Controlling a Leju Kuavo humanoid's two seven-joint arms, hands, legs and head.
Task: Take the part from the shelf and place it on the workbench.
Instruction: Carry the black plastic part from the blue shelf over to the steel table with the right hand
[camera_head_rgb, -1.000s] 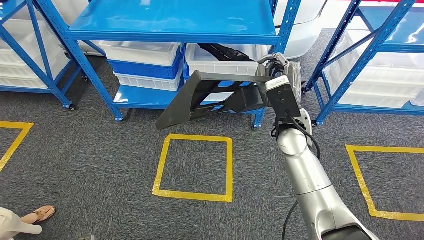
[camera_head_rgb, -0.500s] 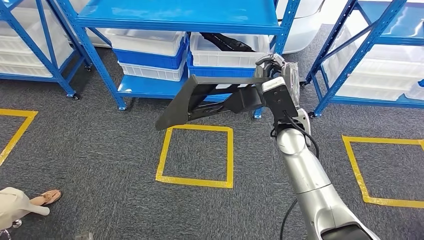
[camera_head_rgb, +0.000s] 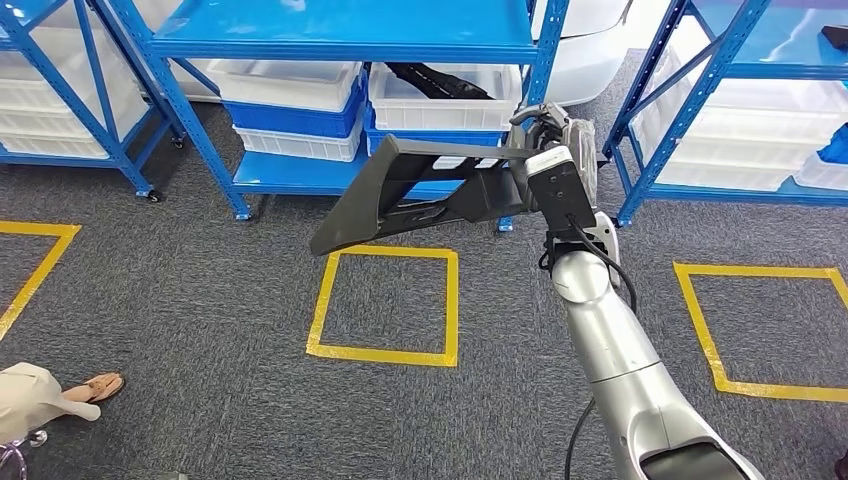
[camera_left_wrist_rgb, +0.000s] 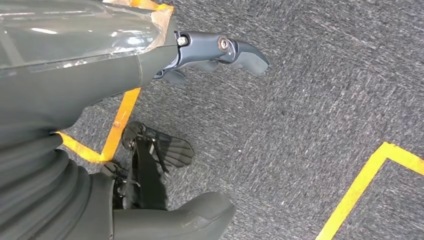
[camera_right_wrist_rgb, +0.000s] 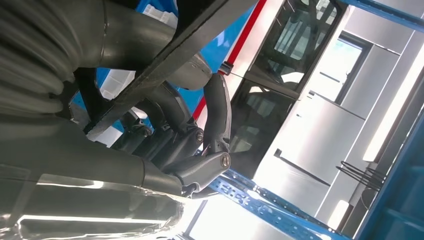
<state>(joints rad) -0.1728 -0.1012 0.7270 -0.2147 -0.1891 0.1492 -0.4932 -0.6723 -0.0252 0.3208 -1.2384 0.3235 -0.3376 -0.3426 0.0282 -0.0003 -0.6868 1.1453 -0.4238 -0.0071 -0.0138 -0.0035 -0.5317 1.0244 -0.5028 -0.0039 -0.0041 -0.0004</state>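
Part (camera_head_rgb: 420, 195) off shelf (camera_head_rgb: 340, 40), held out over floor, right hand (camera_head_rgb: 555, 140) clamped on one end. Long, rigid, black plastic; far end unsupported, likely sags. Left hand (camera_left_wrist_rgb: 220, 50) hangs empty, fingers apart.

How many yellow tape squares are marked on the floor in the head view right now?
3: one complete square below the held black part, one cut off at the left edge, one on the right. Others may lie outside view.

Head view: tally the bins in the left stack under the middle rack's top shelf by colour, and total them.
White bins: 2
Blue bins: 1
Total: 3
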